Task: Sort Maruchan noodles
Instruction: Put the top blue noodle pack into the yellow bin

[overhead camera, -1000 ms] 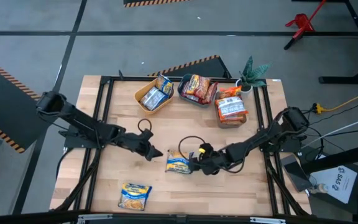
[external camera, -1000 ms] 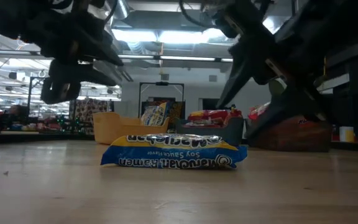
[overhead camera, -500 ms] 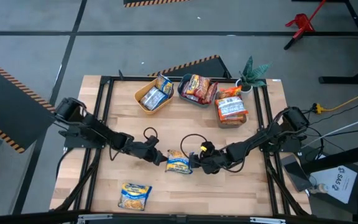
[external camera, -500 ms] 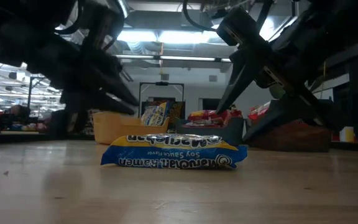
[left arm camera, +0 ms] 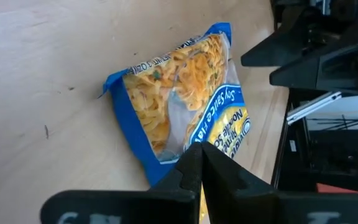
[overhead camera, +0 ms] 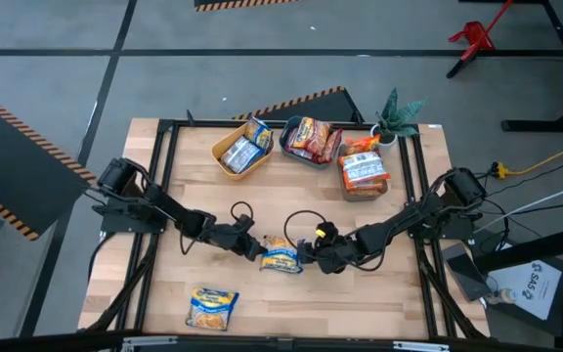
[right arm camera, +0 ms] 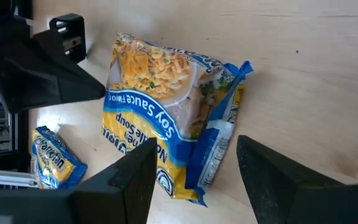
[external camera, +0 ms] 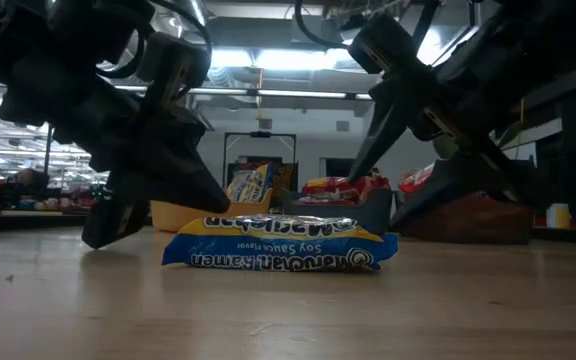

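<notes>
A yellow-and-blue Maruchan noodle packet (overhead camera: pixel 281 257) lies flat on the wooden table near its middle. My left gripper (overhead camera: pixel 259 248) is shut at the packet's left end, as the left wrist view (left arm camera: pixel 201 155) shows. My right gripper (overhead camera: pixel 307 259) is open at the packet's right end. In the right wrist view (right arm camera: pixel 194 180) its two fingers stand on either side of that end. A second yellow-and-blue packet (overhead camera: pixel 211 306) lies flat near the table's front edge. My left gripper's shut fingers meet over the printed front at the packet's left end. They come slanting down from the table's left. The fingers hide how much wrapper lies between them. The packet lies flat on the table. My right gripper: I cannot tell whether its fingers touch the packet.
At the table's far side stand a yellow bin (overhead camera: pixel 219 153), a dark bin (overhead camera: pixel 286 143) and a third bin (overhead camera: pixel 346 186), each with packets inside. A small plant (overhead camera: pixel 396 115) stands at the far right corner. Bare wood lies around the near packet.
My left gripper has come down and toward the table's right, up to the packet's left end, and has shut there. The packet has stayed where it was. My right gripper has kept its place, open.
</notes>
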